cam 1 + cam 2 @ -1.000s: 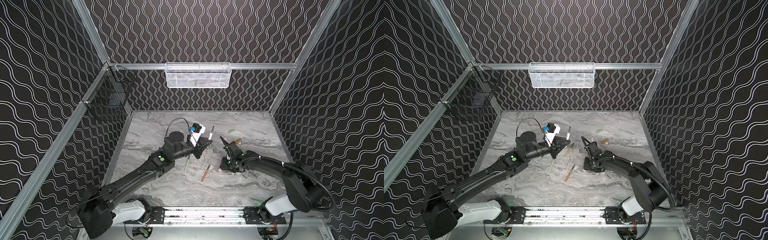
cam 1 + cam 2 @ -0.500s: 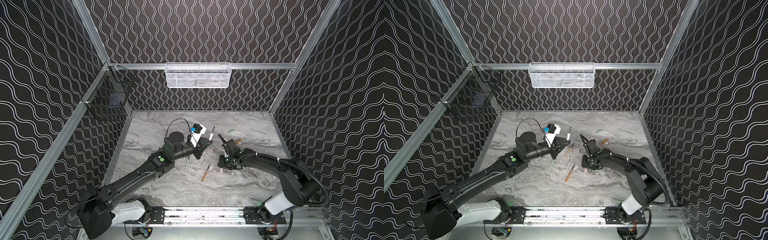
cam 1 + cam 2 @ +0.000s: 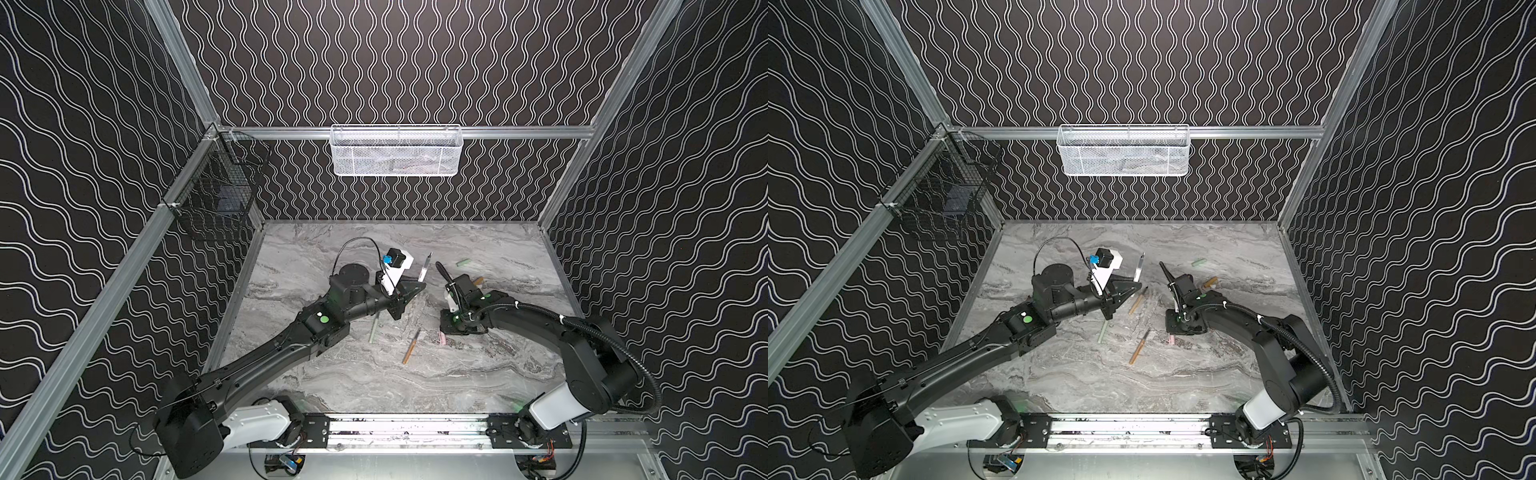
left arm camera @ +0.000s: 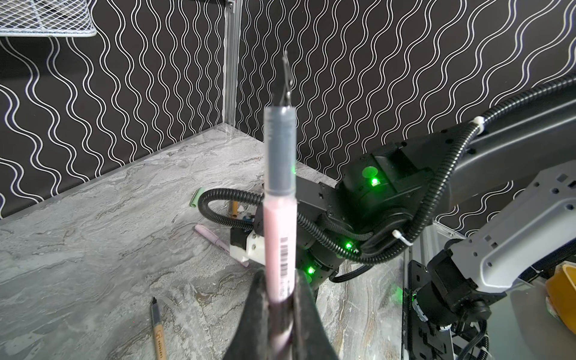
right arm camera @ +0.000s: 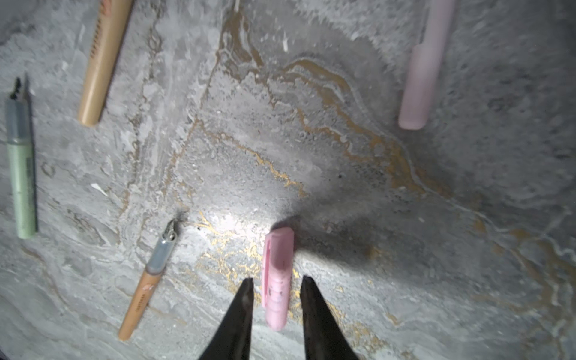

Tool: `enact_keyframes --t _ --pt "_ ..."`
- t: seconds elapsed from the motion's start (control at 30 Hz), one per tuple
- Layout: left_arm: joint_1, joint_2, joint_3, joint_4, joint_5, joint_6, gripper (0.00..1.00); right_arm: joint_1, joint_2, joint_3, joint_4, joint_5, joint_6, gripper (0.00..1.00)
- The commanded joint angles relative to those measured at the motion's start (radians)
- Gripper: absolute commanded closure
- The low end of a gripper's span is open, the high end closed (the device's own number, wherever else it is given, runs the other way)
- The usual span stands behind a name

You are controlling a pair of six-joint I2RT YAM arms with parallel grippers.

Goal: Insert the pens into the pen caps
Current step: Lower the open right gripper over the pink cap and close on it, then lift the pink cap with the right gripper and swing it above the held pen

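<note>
Two hands share this: my left hand [image 4: 280, 282] clamps the pink pen [image 4: 279, 218] tip-up for capping, my right hand [image 5: 276, 280] straddles the pink cap [image 5: 277, 249], not yet gripping

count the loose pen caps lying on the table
3: pink cap inside the open right gripper; green cap toward the table's back; tan-orange cap beside the right arm. More may be hidden.
</note>
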Motion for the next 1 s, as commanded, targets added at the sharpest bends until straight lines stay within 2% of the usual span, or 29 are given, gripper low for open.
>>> enact_keyframes --t 0.0,0.37,0.7,0.97 --pt "-0.002 0.006 0.011 0.019 0.008 0.011 1.00 0.000 0.016 0.013 -0.042 -0.020 -0.044 0.72" --pt "-0.007 0.007 0.010 0.022 0.015 0.011 1.00 0.000 0.066 0.023 -0.013 0.015 -0.029 0.74" --pt "-0.012 0.003 0.011 0.015 0.011 0.019 1.00 0.004 0.099 0.023 -0.007 0.086 -0.023 0.80" --pt "-0.011 0.007 0.009 0.016 0.006 0.021 1.00 0.011 0.093 0.030 0.002 0.097 -0.009 0.86"
